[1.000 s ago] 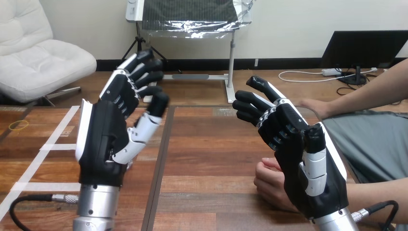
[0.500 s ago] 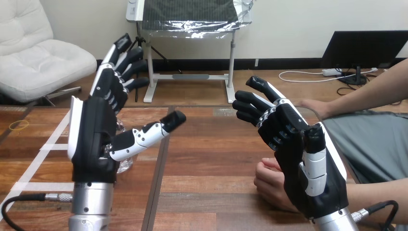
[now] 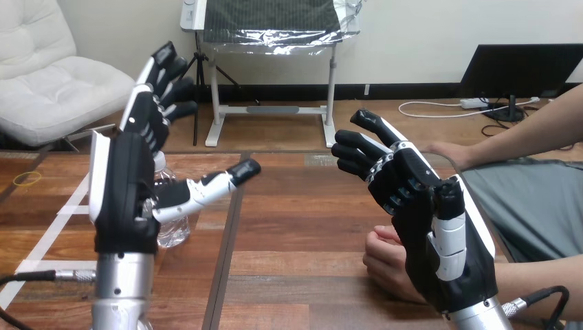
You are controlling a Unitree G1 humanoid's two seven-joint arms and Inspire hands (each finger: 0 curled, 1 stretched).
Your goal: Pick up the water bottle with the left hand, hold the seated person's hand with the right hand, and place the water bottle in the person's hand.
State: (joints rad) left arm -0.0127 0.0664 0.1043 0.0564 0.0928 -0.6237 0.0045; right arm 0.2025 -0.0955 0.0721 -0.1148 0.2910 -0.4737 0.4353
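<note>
Water bottle (image 3: 172,230): upright on the surface (image 3: 295,227), at 8 o'clock from the centre of the head view, close behind the left hand (image 3: 124,199) and partly hidden by it. Base down on the wood; not lifted.

Left hand: open. Fingers (image 3: 148,110) straight, pointing to 12 o'clock; thumb (image 3: 220,180) spread wide toward 3 o'clock, its base crossing in front of the bottle. Judged as a release posture, with a wide span so that the bottle body can leave the gap between thumb and fingers as the hand draws away. No curl round the bottle at present. Contact between palm and bottle: cannot tell.

Right hand (image 3: 447,234): at 4 o'clock, fingers loosely bent and relaxed, nothing held. Raised in front of the person's hand (image 3: 385,265), which lies at 5 o'clock as a loose fist on the surface. Judged as a waiting position, near enough to take the person's hand once the bottle is let go. Touching or apart: cannot tell, since the overlap hides any gap.

Bottle appearance: clear plastic, wood grain showing through the lower body, narrower toward the top end, which shows just beside the left palm. Liquid level: not legible. Probably light, smooth and easy to dent. Draw the open hand away and leave the bottle standing, taking care to avoid tipping.
</note>
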